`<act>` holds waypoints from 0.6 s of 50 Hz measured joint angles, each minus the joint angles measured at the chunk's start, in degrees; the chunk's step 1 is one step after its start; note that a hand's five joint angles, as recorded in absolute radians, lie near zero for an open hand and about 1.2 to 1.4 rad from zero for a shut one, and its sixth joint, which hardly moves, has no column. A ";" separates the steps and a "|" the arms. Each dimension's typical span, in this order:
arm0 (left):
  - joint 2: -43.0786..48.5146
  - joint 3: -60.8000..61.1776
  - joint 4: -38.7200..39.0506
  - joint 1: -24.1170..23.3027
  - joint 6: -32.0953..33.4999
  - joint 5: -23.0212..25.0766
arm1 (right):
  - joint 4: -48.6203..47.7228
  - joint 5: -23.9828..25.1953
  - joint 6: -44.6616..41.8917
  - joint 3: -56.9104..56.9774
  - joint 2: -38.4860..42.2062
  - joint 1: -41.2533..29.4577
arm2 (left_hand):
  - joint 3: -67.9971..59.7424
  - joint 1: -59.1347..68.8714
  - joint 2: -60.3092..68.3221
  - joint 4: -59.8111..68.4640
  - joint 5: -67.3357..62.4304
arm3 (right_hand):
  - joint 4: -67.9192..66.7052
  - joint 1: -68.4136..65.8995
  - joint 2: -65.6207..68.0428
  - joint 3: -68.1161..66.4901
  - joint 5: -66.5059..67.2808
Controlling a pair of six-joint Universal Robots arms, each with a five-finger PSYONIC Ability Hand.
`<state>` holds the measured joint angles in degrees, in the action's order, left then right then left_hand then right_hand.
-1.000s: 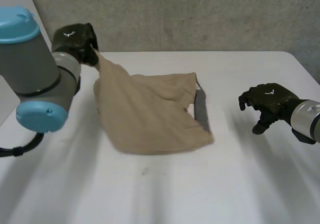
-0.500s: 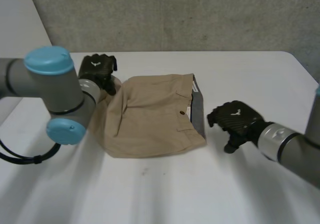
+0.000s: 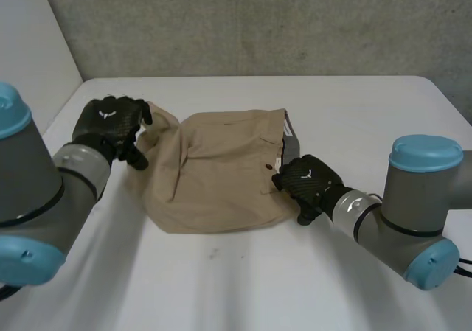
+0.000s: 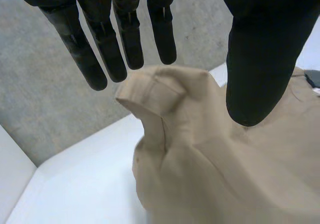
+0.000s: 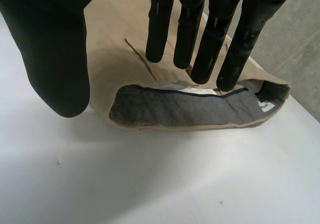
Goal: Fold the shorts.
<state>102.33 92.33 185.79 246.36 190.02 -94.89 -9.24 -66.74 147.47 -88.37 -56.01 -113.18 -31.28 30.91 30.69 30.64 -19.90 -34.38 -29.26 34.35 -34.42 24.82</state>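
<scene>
1. We judged the fold half made: the tan cotton shorts (image 3: 221,169) looked doubled at the frame's centre on the white table (image 3: 221,287).
2. Our left hand (image 3: 110,124), at centre-left, was open with straight fingers. A raised leg hem (image 4: 155,87) stood between thumb and fingers, ungripped.
3. Our right hand (image 3: 306,183), right of centre, was spread open at the grey-lined waistband (image 5: 190,109), holding nothing.
4. The next move, we judged, called for closing on cloth and folding across.

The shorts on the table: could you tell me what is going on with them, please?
Tan shorts lie partly folded on the white table. The right hand is open at the waistband end; the left hand is open at the opposite end, where a leg hem stands bunched between its fingers and thumb, not pinched.
</scene>
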 measured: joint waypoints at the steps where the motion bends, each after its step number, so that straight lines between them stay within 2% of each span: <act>1: -0.35 0.65 -0.05 0.00 0.00 0.12 | 0.01 0.00 0.00 0.20 0.23 -0.04 | 0.00 0.00 0.00 0.00 0.00 | -0.36 -0.08 0.00 -0.34 0.31; 12: -3.67 6.78 -1.22 0.00 -0.08 2.17 | 0.02 -0.19 0.10 2.59 2.28 -1.52 | 0.00 0.00 0.00 -0.14 0.00 | -2.76 -2.52 2.04 -2.76 1.46; 26: -8.23 11.22 -1.77 1.34 0.00 2.33 | 0.06 -1.11 0.15 5.63 5.07 -1.76 | 0.00 0.00 0.00 -0.14 0.00 | -9.25 -8.11 9.38 -9.22 6.50; 30: -9.48 12.36 -1.94 1.60 0.00 2.34 | 0.11 -1.36 0.26 6.60 5.83 -1.94 | 0.00 0.00 0.00 -0.13 0.01 | -27.99 -23.00 28.19 -27.81 25.17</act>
<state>92.85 104.69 183.85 247.95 190.02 -92.55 -9.13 -68.10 147.72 -81.76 -50.18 -115.12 -31.28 30.91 30.69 30.51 -19.89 -62.38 -52.26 62.54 -62.23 49.98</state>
